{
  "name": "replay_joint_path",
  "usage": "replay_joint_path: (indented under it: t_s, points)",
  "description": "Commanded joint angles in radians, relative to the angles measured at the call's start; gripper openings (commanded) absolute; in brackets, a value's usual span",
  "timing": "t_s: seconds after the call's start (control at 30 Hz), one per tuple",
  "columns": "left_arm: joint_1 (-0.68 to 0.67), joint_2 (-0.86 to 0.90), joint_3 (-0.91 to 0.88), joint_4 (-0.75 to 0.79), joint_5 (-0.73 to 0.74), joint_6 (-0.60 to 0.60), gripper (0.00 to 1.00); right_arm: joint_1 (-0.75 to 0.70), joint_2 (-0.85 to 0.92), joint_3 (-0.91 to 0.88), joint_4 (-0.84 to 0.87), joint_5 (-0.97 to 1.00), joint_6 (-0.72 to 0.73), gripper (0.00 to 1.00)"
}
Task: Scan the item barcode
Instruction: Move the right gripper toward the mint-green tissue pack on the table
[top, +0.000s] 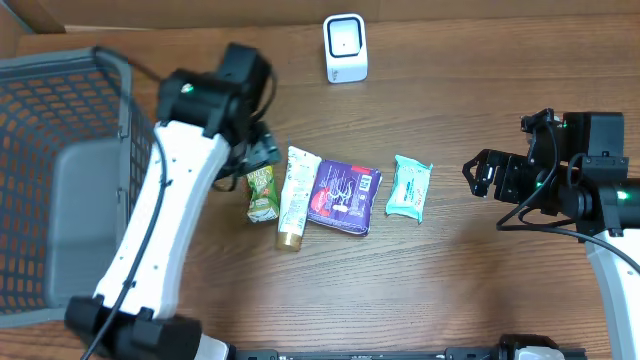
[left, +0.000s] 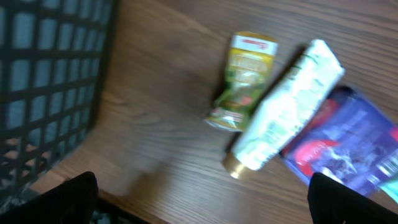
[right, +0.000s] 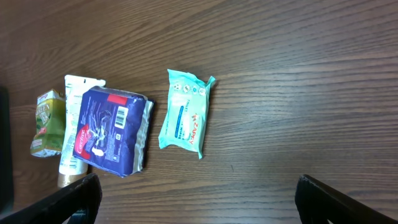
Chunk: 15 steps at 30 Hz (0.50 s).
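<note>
The left claw (top: 262, 152) is hanging wide open and holding nothing. It is floating high above the table, near the green juice box (top: 261, 192). The juice box is lying on the tabletop (top: 470, 290), touching the white tube (top: 296, 195). Next come the purple pack (top: 344, 197) and the teal wipes pack (top: 409, 187). The right claw (top: 480, 177) is also wide open and empty, sitting off to the side of the wipes. The white scanner (top: 346, 48) is standing at the far edge. The gray basket (top: 40, 110) is sitting beside the left arm.
</note>
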Motion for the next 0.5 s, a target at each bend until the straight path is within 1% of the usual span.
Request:
replay_joint_path:
  t_s: [0.0,0.17,0.33,0.47]
  points:
    - [0.026,-0.135,-0.097,0.037,0.006,0.020,1.00,0.004,-0.002,0.023,0.007,-0.006,0.000,1.00]
    - [0.074,-0.219,-0.158,0.037,0.020,0.066,1.00,0.004,-0.002,0.023,0.006,-0.006,0.000,1.00]
    - [0.194,-0.265,-0.261,0.042,0.060,0.087,1.00,0.004,-0.002,0.023,0.006,-0.006,0.001,1.00]
    - [0.289,-0.270,-0.298,0.055,0.110,0.157,1.00,0.004,-0.002,0.023,0.006,-0.006,0.004,1.00]
